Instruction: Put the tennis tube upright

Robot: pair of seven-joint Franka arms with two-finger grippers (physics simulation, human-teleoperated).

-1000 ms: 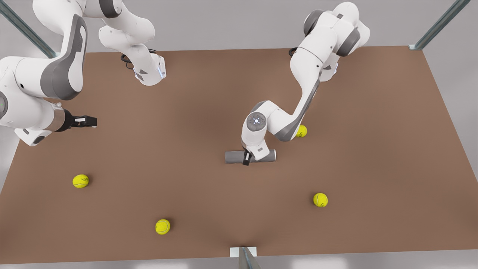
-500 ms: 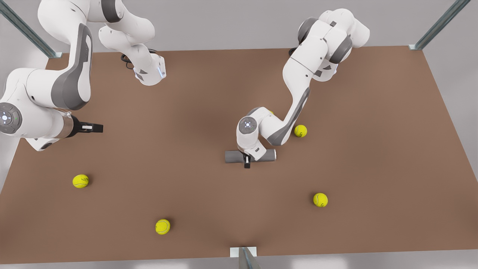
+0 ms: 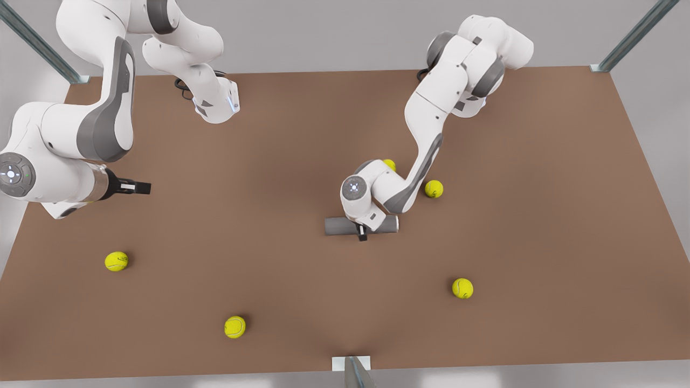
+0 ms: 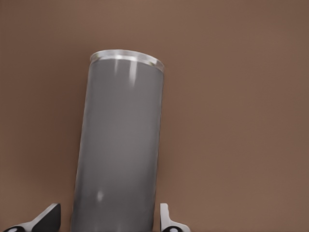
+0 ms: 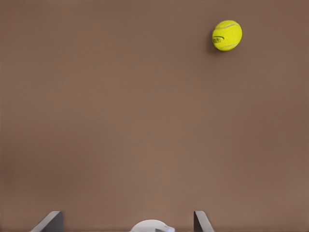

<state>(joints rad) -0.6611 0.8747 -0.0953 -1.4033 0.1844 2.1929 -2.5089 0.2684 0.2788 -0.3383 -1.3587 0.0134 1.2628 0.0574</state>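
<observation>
From the front view I see the tennis tube point(image 3: 345, 226) lying flat mid-table point(image 3: 539, 161), the left gripper point(image 3: 361, 235) straddling its middle. The right gripper point(image 3: 141, 187) hovers at that view's left, waiting. My left wrist view shows fingers point(image 4: 166, 223) flanking the tube, slightly apart from it. In the right wrist view, the fingers point(image 5: 201, 222) are spread wide; a tennis ball point(image 5: 227, 35) lies beyond.

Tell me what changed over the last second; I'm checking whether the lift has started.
Not yet. The left tool shifted slightly along the tennis tube toward the front view's right and twisted, its fingers either side of the tube. The right tool drifted a little toward the front view's right. The tube lies flat where it was, and the tennis balls have not moved.
</observation>
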